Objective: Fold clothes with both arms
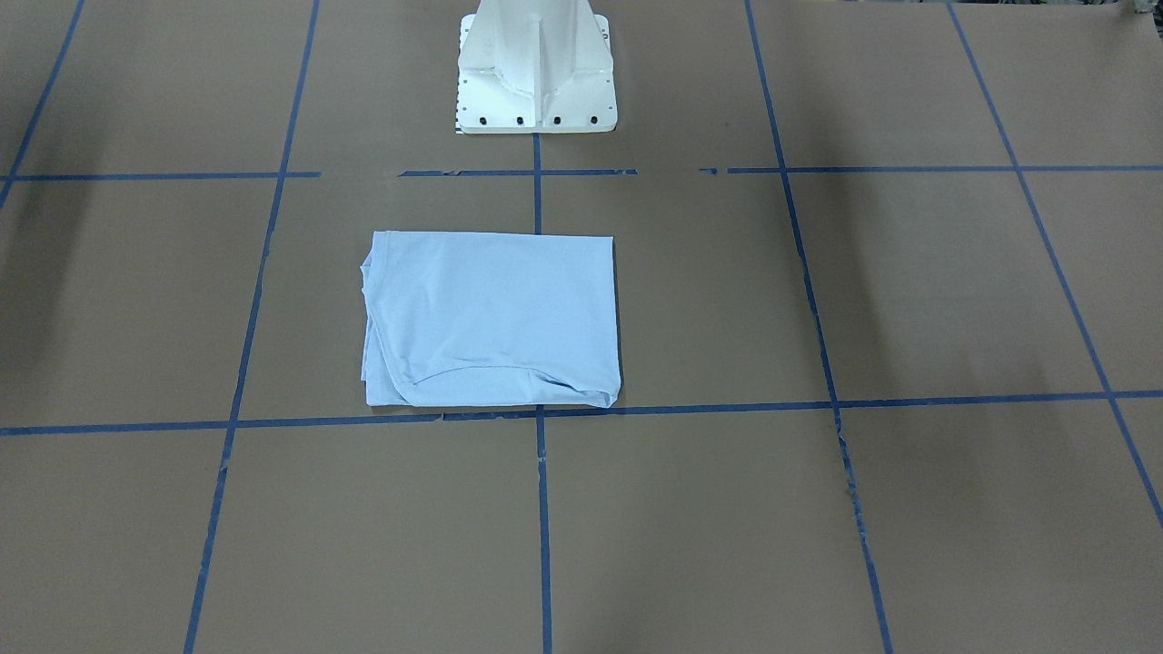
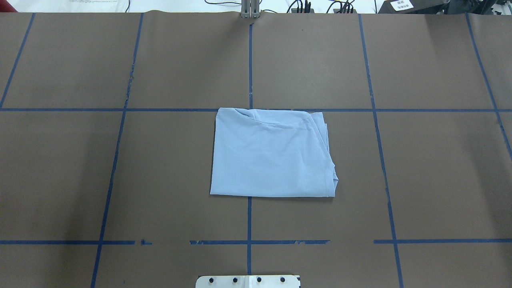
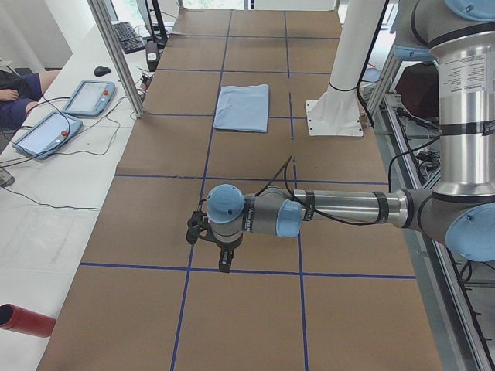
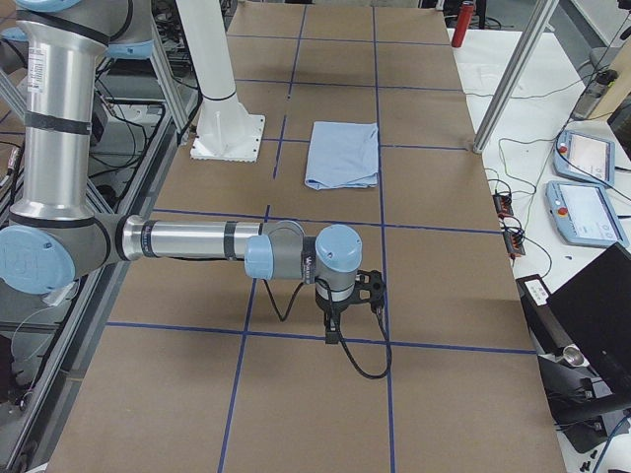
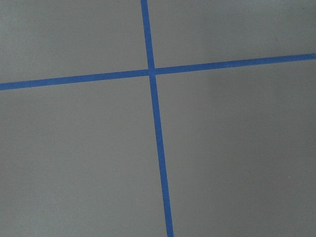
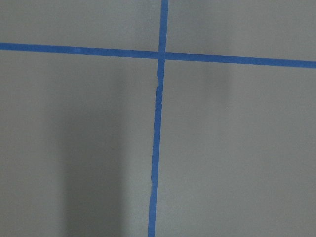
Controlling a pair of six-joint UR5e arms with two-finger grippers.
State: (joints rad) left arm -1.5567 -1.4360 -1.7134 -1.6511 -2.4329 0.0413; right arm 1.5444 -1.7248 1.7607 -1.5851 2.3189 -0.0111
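Note:
The clothes are one light blue T-shirt [image 1: 491, 318] folded into a flat rectangle on the brown table, just in front of the robot's base; it also shows in the overhead view [image 2: 272, 156] and both side views [image 3: 242, 107] [image 4: 343, 155]. Nothing touches it. My left gripper [image 3: 224, 264] hangs fingers-down over bare table far toward the table's left end. My right gripper [image 4: 333, 333] hangs the same way far toward the right end. Both show only in the side views, so I cannot tell whether they are open or shut. Both wrist views hold only table and blue tape.
The white pedestal base [image 1: 536, 82] stands behind the shirt. Blue tape lines [image 2: 249, 220] grid the table. Aluminium posts [image 3: 116, 54] [image 4: 513, 74], touch-screen pendants [image 3: 89, 97] [image 4: 589, 158] and a red cylinder [image 3: 27, 319] line the operators' side, where a person's arm [image 3: 15, 97] rests.

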